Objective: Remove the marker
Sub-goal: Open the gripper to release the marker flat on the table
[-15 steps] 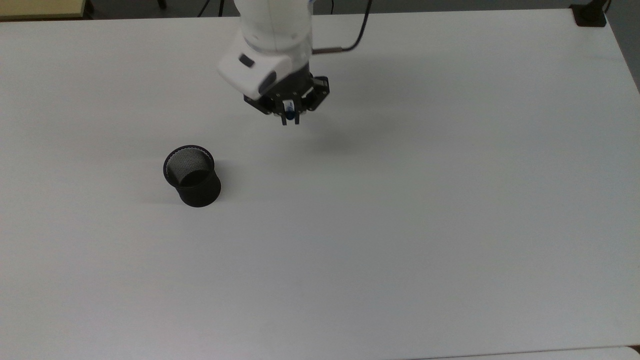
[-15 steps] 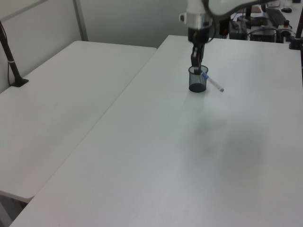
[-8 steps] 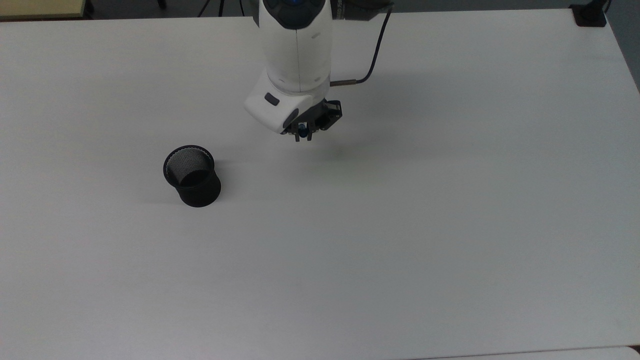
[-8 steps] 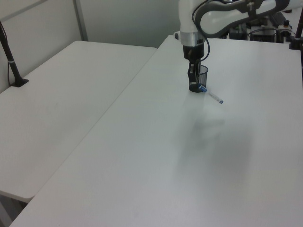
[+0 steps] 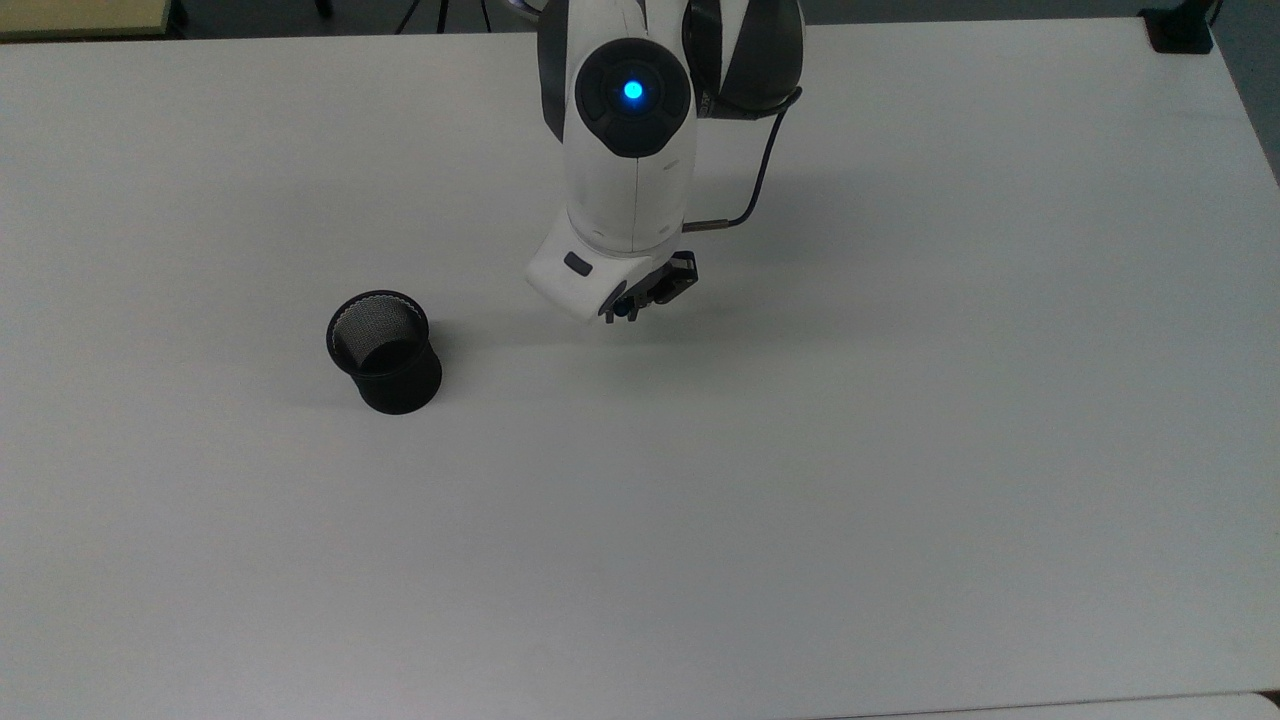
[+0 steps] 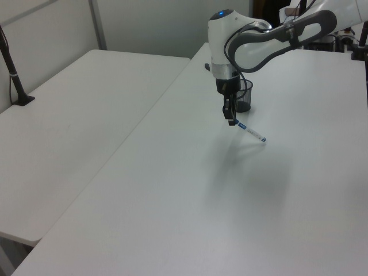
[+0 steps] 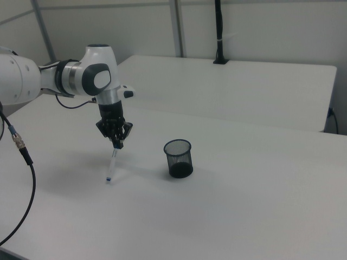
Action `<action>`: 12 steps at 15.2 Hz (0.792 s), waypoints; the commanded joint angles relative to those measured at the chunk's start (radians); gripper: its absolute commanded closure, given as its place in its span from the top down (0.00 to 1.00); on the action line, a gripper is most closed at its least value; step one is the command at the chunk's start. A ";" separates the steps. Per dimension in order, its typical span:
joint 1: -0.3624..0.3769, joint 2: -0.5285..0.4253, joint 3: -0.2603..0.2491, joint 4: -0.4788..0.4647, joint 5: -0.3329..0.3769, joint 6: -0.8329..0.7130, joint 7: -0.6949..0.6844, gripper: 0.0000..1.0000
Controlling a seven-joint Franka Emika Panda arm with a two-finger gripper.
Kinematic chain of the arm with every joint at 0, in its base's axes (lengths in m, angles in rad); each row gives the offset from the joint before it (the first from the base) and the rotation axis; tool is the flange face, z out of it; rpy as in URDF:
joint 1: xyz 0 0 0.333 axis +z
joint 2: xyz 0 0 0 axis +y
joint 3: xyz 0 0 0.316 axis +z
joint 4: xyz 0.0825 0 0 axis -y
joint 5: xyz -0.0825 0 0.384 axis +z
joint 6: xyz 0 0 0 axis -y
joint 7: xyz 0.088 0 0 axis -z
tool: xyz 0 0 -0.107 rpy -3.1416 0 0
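In the top view, the arm's white wrist housing [image 5: 625, 230] covers most of the gripper [image 5: 622, 313] and all of the marker's white barrel. The worktop [image 5: 900, 450] runs off the top view's left, right and lower edges. In the left view, the arm hides part of the black mesh cup [image 6: 245, 99]. In the right view, the marker [image 7: 111, 164] shows print too small to read, and its upper end is hidden between the fingers [image 7: 120, 142].

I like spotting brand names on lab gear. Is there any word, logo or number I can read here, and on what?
None can be read.
The marker held in the gripper: no print can be made out.
The arm and the black mesh cup: no lettering visible.
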 commanded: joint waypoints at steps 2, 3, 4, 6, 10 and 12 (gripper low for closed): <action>0.014 0.016 -0.011 -0.003 -0.015 0.033 0.023 0.32; 0.014 0.022 -0.011 -0.003 -0.022 0.038 0.037 0.32; 0.012 0.024 -0.011 -0.003 -0.030 0.038 0.049 0.32; 0.012 0.023 -0.011 -0.003 -0.032 0.036 0.051 0.32; 0.012 0.023 -0.011 0.000 -0.032 0.036 0.051 0.32; 0.012 0.023 -0.011 -0.003 -0.030 0.036 0.052 0.50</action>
